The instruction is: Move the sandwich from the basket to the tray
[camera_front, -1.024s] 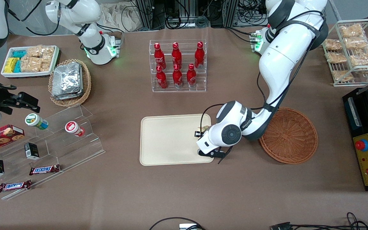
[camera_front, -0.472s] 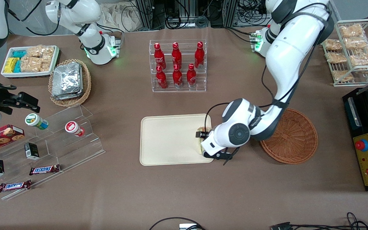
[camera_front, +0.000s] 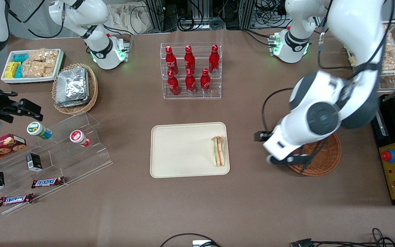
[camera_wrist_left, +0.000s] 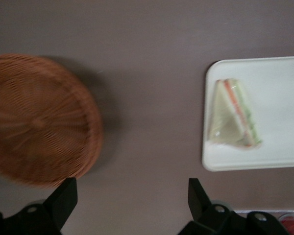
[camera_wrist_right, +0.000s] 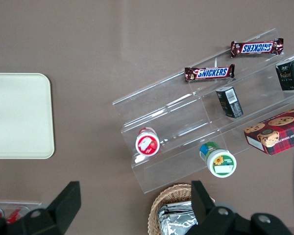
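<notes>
Front view: left arm raised, elbow bent high, wrist hanging over bare table between tray (camera_front: 183,151) and basket (camera_front: 321,161), partly covering the basket's rim. Gripper (camera_wrist_left: 130,205) points straight down, fingers (camera_wrist_left: 63,198) spread wide, nothing between them. Sandwich (camera_front: 218,151) lies flat on the tray, just inside the rim at the edge nearest the basket, well apart from the gripper. Basket holds nothing visible.

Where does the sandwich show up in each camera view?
Front view: sandwich lies on the tray, at its edge toward the basket.
Left wrist view: sandwich on tray; gripper open, raised above bare table.
Right wrist view: not visible.
Shared landmark: the tray.
</notes>
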`<action>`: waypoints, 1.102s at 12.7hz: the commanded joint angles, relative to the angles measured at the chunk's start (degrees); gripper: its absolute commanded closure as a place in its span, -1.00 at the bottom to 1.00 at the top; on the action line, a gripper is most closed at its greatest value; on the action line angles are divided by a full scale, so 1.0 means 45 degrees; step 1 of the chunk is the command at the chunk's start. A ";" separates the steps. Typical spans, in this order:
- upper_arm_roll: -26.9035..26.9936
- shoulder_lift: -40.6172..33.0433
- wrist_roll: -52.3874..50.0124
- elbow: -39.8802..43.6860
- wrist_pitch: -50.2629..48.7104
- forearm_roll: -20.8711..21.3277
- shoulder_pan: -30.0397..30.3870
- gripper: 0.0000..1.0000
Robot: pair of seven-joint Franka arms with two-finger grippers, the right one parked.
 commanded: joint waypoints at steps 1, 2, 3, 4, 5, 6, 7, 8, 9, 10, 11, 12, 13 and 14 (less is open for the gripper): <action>-0.0017 -0.1794 0.1793 -0.0450 -0.2009 0.0287 0.0991 -1.00; -0.0036 -0.2263 0.2441 -0.0508 -0.2656 0.0287 0.1440 -1.00; -0.0036 -0.2635 0.2776 -0.0625 -0.3010 0.0210 0.1909 -1.00; -0.0036 -0.2871 0.2934 -0.0858 -0.3072 0.0112 0.2261 -1.00; -0.0036 -0.3009 0.2936 -0.1034 -0.3053 0.0073 0.2497 -1.00; -0.0036 -0.3281 0.2936 -0.1481 -0.2879 0.0053 0.2577 -1.00; -0.0036 -0.3573 0.2936 -0.2085 -0.2529 0.0053 0.2577 -1.00; -0.0017 -0.4156 0.2955 -0.3077 -0.1907 0.0053 0.2616 -1.00; -0.0036 -0.4955 0.3052 -0.4324 -0.1050 0.0014 0.2964 -1.00; -0.0017 -0.5659 0.3517 -0.5420 -0.0287 -0.0141 0.3123 -1.00; 0.0003 -0.6227 0.4044 -0.6262 0.0339 -0.0258 0.3240 -1.00; -0.0016 -0.6426 0.4204 -0.6541 0.0519 -0.0298 0.3570 -1.00; -0.0017 -0.6409 0.4224 -0.6505 0.0502 -0.0395 0.3651 -1.00; 0.0003 -0.6408 0.4225 -0.6486 0.0521 -0.0551 0.3671 -1.00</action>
